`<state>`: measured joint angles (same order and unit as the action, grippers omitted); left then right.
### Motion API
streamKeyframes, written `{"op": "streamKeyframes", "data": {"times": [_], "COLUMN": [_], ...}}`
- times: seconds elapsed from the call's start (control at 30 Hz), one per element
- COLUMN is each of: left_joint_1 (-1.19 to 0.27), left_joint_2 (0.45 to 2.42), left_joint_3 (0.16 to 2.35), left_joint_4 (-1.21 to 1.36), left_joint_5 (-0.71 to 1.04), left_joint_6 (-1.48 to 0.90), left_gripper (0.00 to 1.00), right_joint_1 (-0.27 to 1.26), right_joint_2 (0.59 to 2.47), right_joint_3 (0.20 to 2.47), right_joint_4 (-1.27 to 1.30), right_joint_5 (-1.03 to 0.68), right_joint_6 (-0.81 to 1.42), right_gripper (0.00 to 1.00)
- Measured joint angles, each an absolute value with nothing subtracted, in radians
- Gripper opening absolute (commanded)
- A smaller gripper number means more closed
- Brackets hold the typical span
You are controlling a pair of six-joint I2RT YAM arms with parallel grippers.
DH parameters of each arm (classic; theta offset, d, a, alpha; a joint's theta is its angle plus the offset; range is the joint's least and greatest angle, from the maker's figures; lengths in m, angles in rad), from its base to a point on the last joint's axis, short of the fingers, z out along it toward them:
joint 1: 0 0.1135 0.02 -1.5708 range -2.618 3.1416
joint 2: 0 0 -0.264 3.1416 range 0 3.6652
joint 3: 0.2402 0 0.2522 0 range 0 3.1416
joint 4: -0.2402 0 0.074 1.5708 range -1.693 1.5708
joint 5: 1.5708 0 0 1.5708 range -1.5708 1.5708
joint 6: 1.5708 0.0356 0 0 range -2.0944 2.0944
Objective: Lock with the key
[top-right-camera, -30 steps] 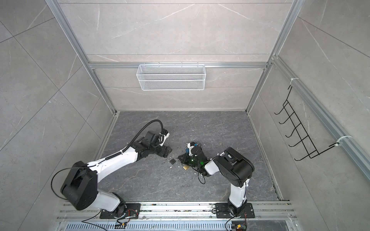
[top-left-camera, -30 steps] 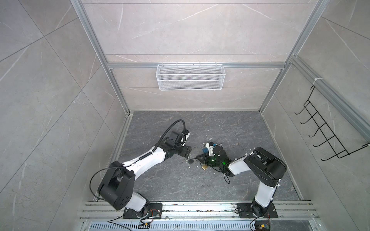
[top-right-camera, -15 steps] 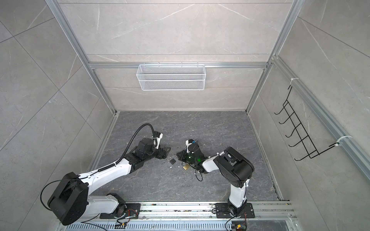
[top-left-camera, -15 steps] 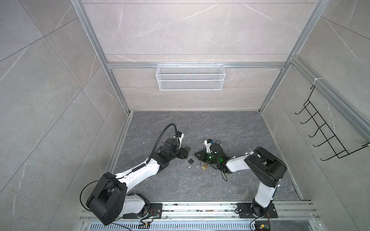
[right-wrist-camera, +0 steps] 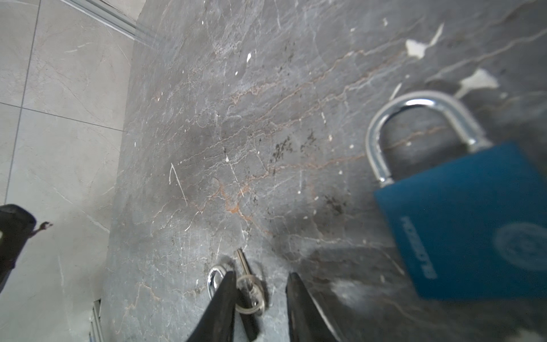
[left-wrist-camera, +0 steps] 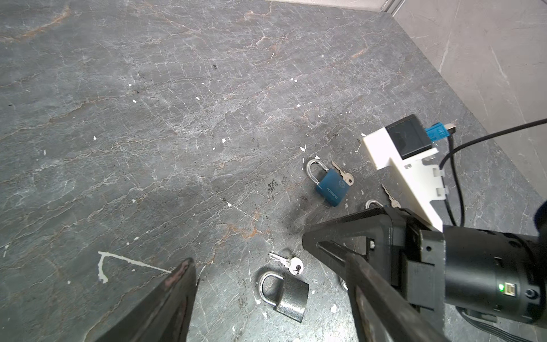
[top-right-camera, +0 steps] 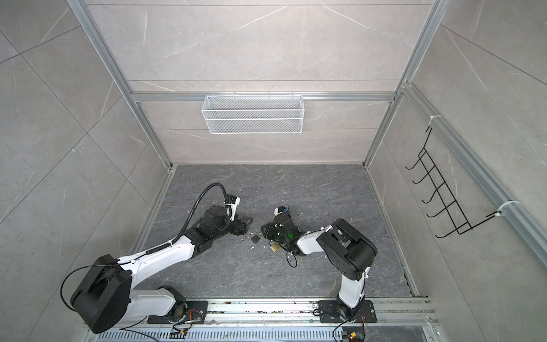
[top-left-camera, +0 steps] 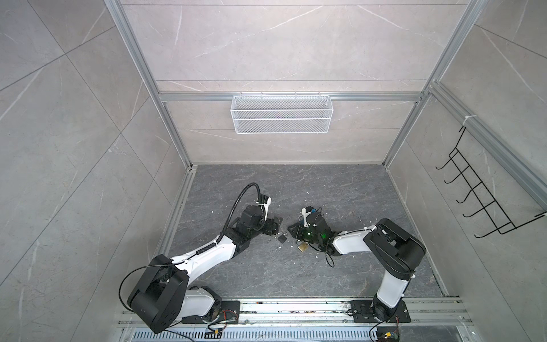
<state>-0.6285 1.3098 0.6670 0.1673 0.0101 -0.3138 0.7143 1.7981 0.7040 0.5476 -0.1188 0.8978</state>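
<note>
I judge this the key pickup. My right gripper [right-wrist-camera: 260,277] sits low near the blue padlock [right-wrist-camera: 473,222], its jaws narrowly parted, with a ringed key [right-wrist-camera: 243,262] lying loose beyond their tips. My left gripper [top-left-camera: 272,226] hangs wide and empty, farther from that padlock. Next I must close squarely on the key's head.

the blue padlock [left-wrist-camera: 332,187] carries a line of pale lettering (beside a round emblem), too blurred to read.
</note>
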Motion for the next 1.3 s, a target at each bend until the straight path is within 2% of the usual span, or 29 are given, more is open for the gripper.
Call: {"op": "streamKeyframes", "data": {"times": [0.47, 0.57, 0.67, 0.8, 0.93, 1.17, 1.3], "left_joint_1": [-0.628, -0.631, -0.638, -0.645, -0.645, -0.637, -0.527], "left_joint_2": [1.310, 1.303, 1.273, 1.206, 1.169, 1.117, 1.061], "left_joint_3": [0.607, 0.564, 0.530, 0.480, 0.398, 0.345, 0.321], "left_joint_4": [0.251, 0.284, 0.286, 0.339, 0.439, 0.565, 0.662], "left_joint_5": [-0.067, -0.110, -0.193, -0.345, -0.494, -0.636, -0.639], "left_joint_6": [-0.338, -0.347, -0.352, -0.350, -0.310, -0.133, -0.056], "left_gripper": [0.82, 0.84, 0.87, 0.89, 0.89, 0.90, 0.90], "right_joint_1": [0.715, 0.716, 0.718, 0.720, 0.720, 0.720, 0.720], "right_joint_2": [1.568, 1.475, 1.380, 1.252, 1.147, 0.989, 0.928], "right_joint_3": [0.663, 0.642, 0.639, 0.635, 0.634, 0.634, 0.631], "right_joint_4": [0.459, 0.426, 0.369, 0.282, 0.188, 0.030, 0.004], "right_joint_5": [-0.014, 0.009, 0.035, 0.085, 0.132, 0.225, 0.335], "right_joint_6": [0.711, 0.656, 0.603, 0.528, 0.466, 0.378, 0.351], "right_gripper": [0.38, 0.43, 0.61, 0.99, 1.00, 1.00, 1.00]}}
